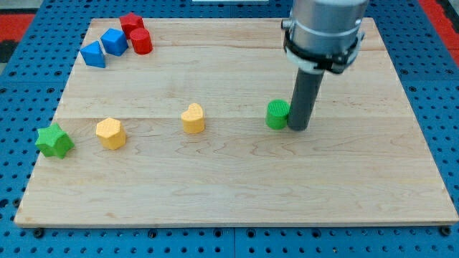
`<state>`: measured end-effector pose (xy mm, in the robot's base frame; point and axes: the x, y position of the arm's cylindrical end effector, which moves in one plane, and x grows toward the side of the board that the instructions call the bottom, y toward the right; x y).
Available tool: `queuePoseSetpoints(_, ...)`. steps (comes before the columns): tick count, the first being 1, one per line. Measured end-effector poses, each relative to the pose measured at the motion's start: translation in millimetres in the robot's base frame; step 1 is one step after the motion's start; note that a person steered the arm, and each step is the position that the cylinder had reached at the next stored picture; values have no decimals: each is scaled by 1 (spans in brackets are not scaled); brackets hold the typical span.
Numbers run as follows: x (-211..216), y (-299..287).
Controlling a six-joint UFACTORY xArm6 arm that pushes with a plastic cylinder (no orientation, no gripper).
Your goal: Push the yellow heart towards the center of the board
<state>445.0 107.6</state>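
The yellow heart (192,119) lies on the wooden board (237,186), left of the board's middle. My tip (299,128) rests on the board right of the middle, touching the right side of a green cylinder (277,114). The tip is well to the right of the yellow heart, with the green cylinder between them. The arm's grey body (324,32) hangs above the rod at the view's top.
A yellow hexagon (110,132) and a green star (54,140) lie at the left. Two blue blocks (104,47), a red block (131,24) and a red cylinder (141,41) cluster at the top left. Blue pegboard (21,86) surrounds the board.
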Motion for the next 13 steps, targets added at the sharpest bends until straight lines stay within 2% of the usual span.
queuePoseSetpoints(2,-53,-15)
queuePoseSetpoints(3,0,-30)
queuePoseSetpoints(4,10,-32)
queuePoseSetpoints(5,-50,-47)
queuePoseSetpoints(6,-54,-138)
queuePoseSetpoints(7,-24,-170)
queuePoseSetpoints(8,25,-159)
queuePoseSetpoints(9,8,-159)
queuePoseSetpoints(10,0,-123)
queuePoseSetpoints(11,52,-101)
queuePoseSetpoints(12,121,-102)
queuePoseSetpoints(13,100,-176)
